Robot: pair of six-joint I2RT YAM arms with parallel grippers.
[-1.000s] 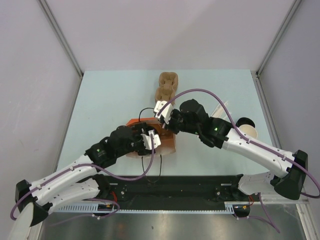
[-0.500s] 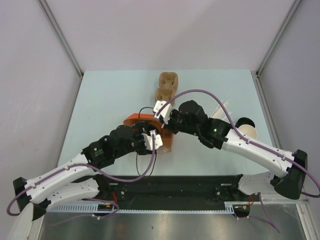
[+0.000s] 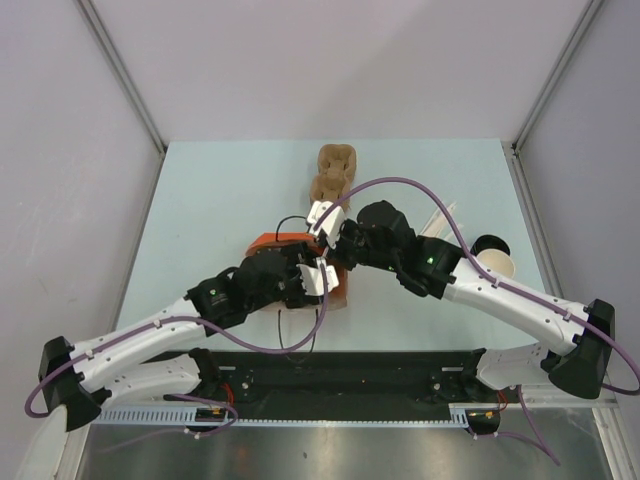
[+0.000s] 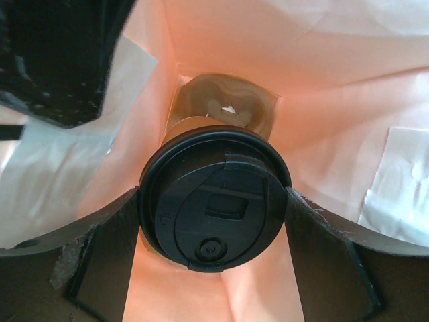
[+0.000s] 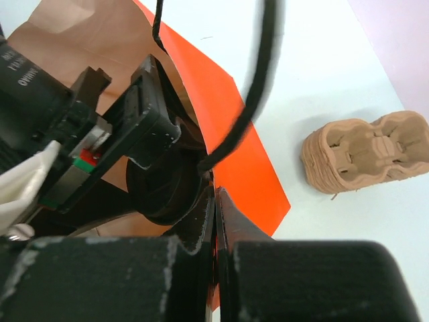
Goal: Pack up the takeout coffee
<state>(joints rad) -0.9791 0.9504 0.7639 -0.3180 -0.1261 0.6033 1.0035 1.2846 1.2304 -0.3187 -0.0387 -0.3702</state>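
- Centre of the top view: orange-and-brown paper bag (image 3: 270,243) stands upright on the pale desk (image 3: 220,200), mouth facing up, with both arms meeting at it.
- Left claw (image 3: 323,282) reaches into the bag mouth from the lower left.
- Left wrist view: the takeout coffee (image 4: 214,201) sits dead centre, black lid facing the camera and tan cup body just visible behind it.
- Both left fingers (image 4: 100,261) flank the lid and touch its rim on either side. The jaws are spread wide and clamped on the cup.
- The cup is inside the bag, with peach-lit paper walls all round it. It points deeper into the bag.
- Behind the cup, at the far end of the bag, there is a tan moulded shape; cannot tell what it is.
- Right claw (image 5: 216,208) is fully closed, fingers pressed together and pinching the orange edge of the bag at its mouth.
- Right wrist view: the left claw's black body fills the bag opening in the left half of the frame, and a black cable crosses the top.
- Brown pulp carrier (image 3: 335,172) stands on the desk just beyond the bag, upper centre in the top view, apart from both claws.
- Tan paper cups (image 3: 498,263) lie at the right side of the desk, beside the right arm and well apart from the bag.
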